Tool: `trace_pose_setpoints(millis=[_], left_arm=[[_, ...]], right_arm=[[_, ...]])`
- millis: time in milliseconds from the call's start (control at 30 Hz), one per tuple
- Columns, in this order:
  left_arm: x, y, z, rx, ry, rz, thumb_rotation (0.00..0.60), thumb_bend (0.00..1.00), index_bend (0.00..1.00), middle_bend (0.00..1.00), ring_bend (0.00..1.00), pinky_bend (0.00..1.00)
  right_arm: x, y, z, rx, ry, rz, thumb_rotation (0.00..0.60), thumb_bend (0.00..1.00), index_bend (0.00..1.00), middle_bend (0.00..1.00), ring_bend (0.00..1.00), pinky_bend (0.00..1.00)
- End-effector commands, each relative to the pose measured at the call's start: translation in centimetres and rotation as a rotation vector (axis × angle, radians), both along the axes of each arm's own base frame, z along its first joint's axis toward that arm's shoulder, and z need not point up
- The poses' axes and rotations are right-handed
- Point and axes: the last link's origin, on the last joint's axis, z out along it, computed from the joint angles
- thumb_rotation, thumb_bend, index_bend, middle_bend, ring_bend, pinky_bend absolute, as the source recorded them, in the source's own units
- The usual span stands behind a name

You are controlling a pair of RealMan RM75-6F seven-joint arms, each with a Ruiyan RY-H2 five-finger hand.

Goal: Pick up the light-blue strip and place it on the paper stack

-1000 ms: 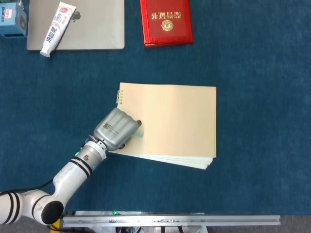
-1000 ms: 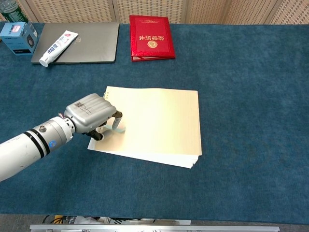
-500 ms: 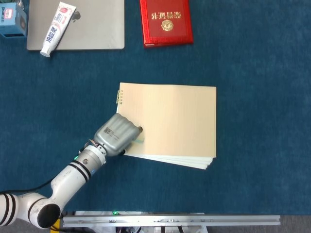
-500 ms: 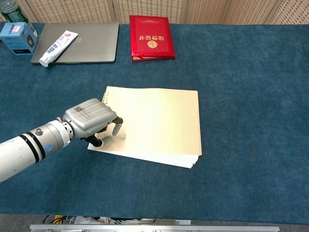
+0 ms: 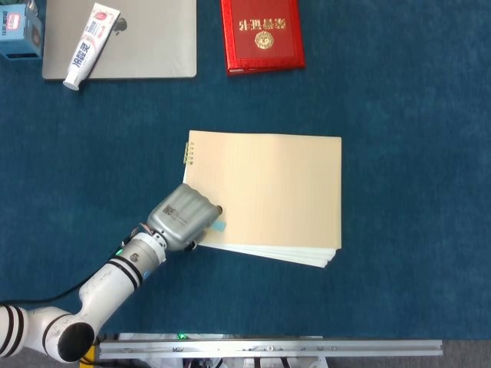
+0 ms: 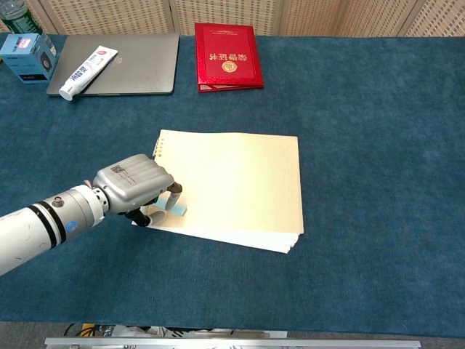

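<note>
**Strip on the stack, release not yet clear**

While your left robot hand sits curled at the near-left corner of the paper stack, the strip lies on that corner, its blue end poking out from under the fingers. You cannot tell whether the fingers grip it or merely touch it. Judged from this, the carry is done; letting go and pulling clear remain. Your right robot hand is out of sight. Farther back on the bench sit a red booklet and a laptop.
</note>
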Motion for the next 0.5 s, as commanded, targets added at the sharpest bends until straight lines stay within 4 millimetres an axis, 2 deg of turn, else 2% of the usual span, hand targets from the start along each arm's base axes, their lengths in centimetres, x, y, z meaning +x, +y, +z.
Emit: trace_pose_setpoints(millis=[33, 500], left_arm=[[0.07, -0.03, 0.05, 0.002, -0.003, 0.001, 0.600, 0.40, 0.49, 1.00, 1.00, 1.00], [0.20, -0.16, 0.08, 0.024, -0.046, 0.003, 0.600, 0.40, 0.47, 1.00, 1.00, 1.00]], right_arm=[[-0.02, 0.03, 0.02, 0.000, 0.000, -0.001, 0.600, 0.26, 0.34, 0.38, 0.40, 0.33], [-0.14, 0.13, 0.01, 0.001, 0.000, -0.004, 0.600, 0.26, 0.34, 0.38, 0.40, 0.33]])
